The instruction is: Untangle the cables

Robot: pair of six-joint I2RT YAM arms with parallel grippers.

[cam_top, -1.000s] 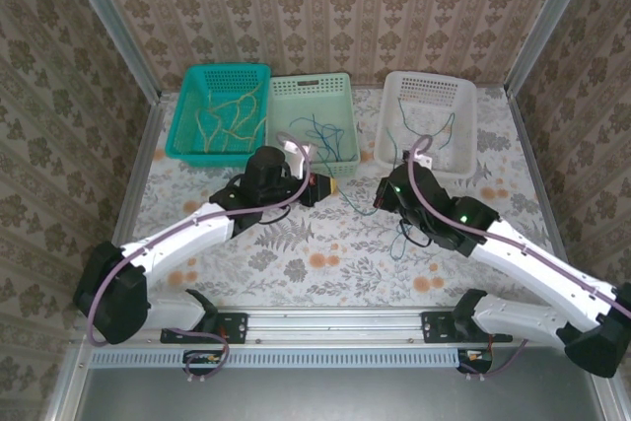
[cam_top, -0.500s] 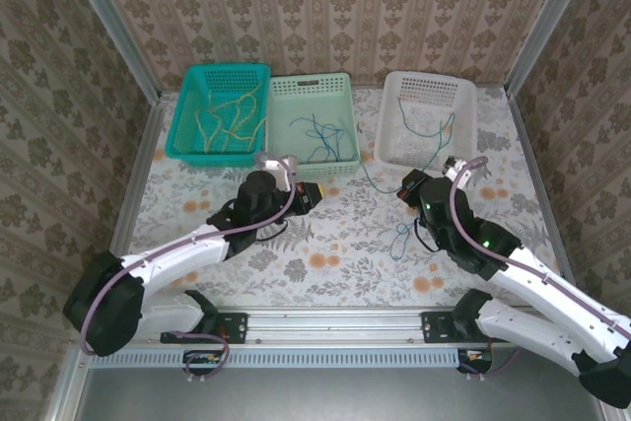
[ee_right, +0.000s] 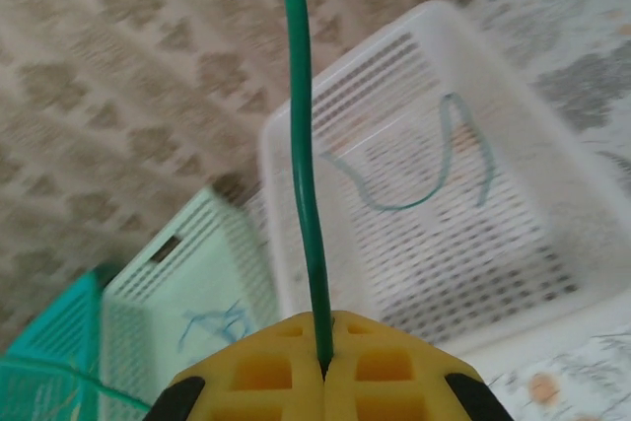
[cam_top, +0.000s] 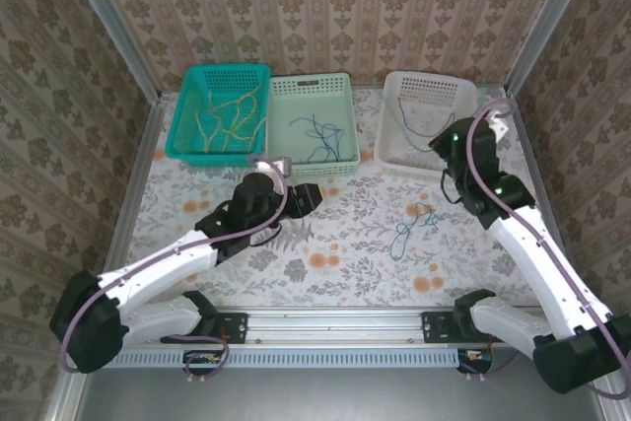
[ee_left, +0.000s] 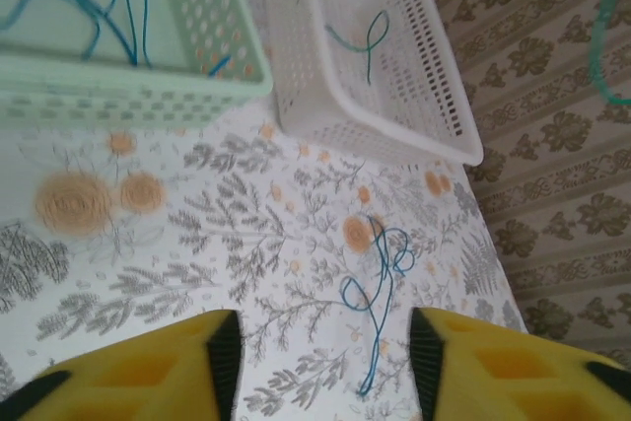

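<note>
Right gripper (ee_right: 323, 327) clamped on green cable (ee_right: 301, 145); white basket (ee_right: 493, 263) below, just far-left. Left gripper (ee_left: 325, 362) jaws apart, empty; blue cable (ee_left: 380, 283) on surface (ee_left: 246, 234) to its right, lying near-far.

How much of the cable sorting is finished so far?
Yellow cables lie in the teal basket, blue cables in the pale green basket. The right tool grips a green cable by the white basket. One blue cable lies loose on the table; the left tool is open.
</note>
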